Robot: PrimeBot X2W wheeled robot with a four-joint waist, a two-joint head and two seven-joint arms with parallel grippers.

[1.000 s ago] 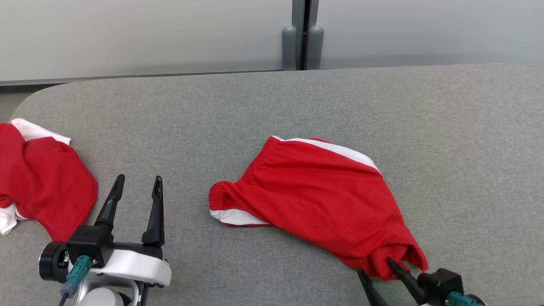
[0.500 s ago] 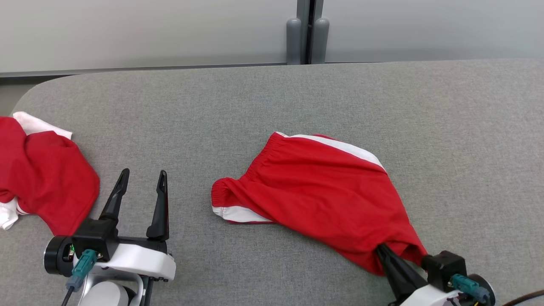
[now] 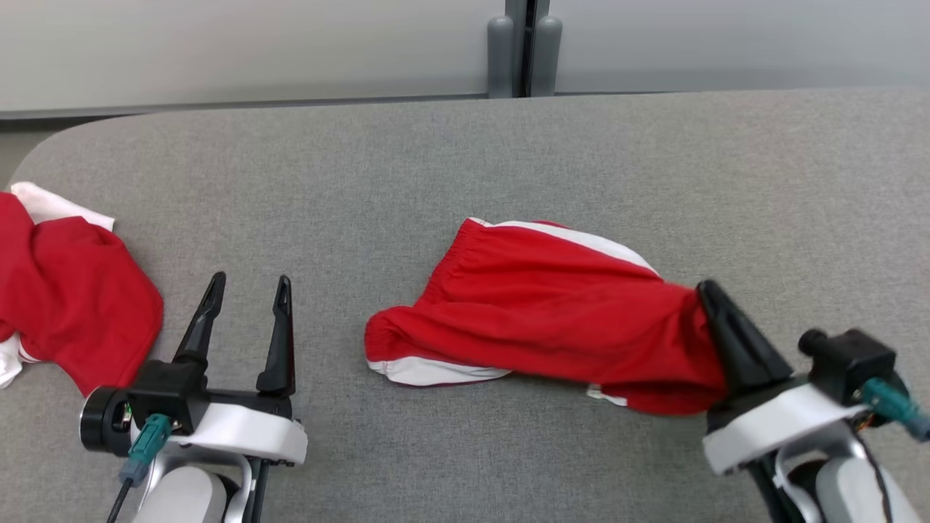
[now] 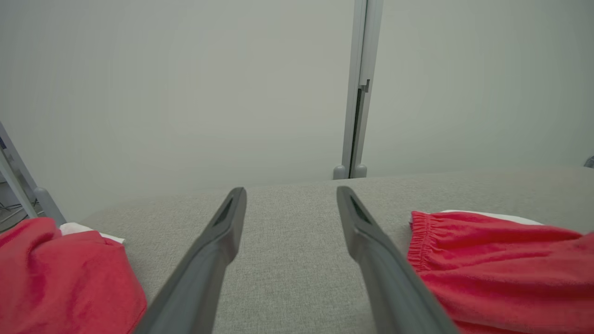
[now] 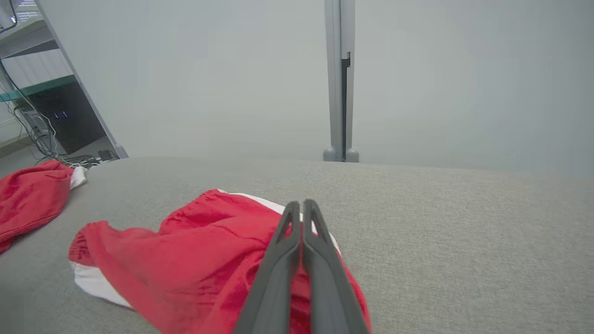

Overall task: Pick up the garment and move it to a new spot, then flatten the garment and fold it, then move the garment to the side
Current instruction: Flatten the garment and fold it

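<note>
At far left, a second red garment (image 3: 73,305) lies bunched on the grey desk (image 3: 436,160). Just right of it the left fingers (image 3: 278,327) stand spread wide and empty, well apart from the red-and-white garment (image 3: 538,312) at mid-desk. The garment's waistband end rests on the desk. Its right end hangs above it, pinched between the closed right fingers (image 3: 726,334).
</note>
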